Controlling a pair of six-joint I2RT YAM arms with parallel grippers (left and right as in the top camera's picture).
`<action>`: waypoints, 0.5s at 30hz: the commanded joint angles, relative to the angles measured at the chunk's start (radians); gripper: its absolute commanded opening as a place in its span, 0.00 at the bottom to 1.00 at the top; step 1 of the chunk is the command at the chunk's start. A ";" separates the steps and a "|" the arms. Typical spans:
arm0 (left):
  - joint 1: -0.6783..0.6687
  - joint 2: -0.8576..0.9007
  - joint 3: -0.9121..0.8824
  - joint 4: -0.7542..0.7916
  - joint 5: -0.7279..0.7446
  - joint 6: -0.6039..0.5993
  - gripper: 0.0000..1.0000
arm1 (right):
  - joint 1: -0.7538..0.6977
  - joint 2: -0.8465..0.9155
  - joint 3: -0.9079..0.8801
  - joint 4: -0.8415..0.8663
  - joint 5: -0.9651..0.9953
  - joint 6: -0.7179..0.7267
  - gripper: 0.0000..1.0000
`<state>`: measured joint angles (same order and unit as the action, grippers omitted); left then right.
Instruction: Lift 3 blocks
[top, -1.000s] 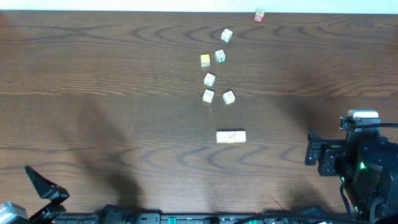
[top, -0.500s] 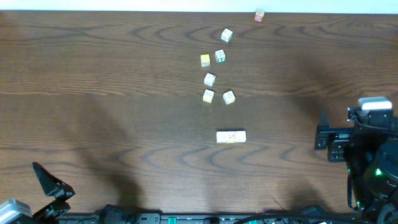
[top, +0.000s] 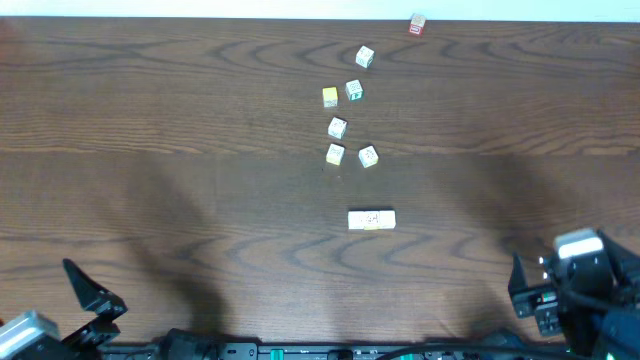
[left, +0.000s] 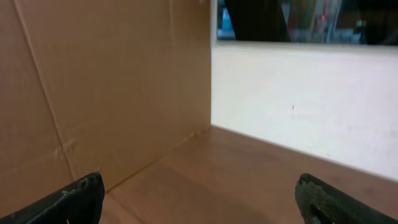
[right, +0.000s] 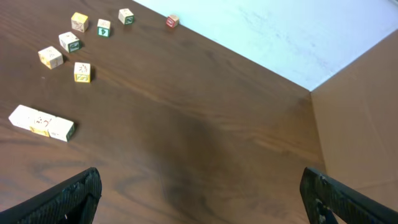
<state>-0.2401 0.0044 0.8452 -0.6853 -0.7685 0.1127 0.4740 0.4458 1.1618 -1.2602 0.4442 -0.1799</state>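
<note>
Three cameras, one scene.
Overhead we look straight down on the dark brown wood-grain table (top: 200, 120); our right wrist view slants across it from the near right, sharing the short row of pale cream wooden cubes (top: 371, 219); our left wrist view faces a brown cardboard wall (left: 106, 81) up close.

Dark grained wood table (top: 200, 150), pale wooden blocks (top: 371, 219), matt cardboard wall (left: 93, 93)

Dark wooden table (top: 150, 120) (heavily grained) meets white wall (left: 298, 93) and cardboard panel (left: 106, 81)
</note>
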 joint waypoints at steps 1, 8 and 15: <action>0.003 -0.002 -0.027 -0.023 0.002 -0.029 0.98 | 0.009 -0.098 -0.118 -0.011 0.019 0.018 0.99; 0.003 -0.002 -0.053 -0.103 0.003 -0.033 0.98 | -0.025 -0.309 -0.342 -0.008 0.064 0.018 0.99; 0.003 -0.002 -0.126 -0.101 0.079 -0.033 0.98 | -0.140 -0.417 -0.465 0.132 0.068 -0.002 0.99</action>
<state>-0.2401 0.0040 0.7444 -0.8032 -0.7345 0.0921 0.3641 0.0170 0.7170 -1.2026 0.4904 -0.1738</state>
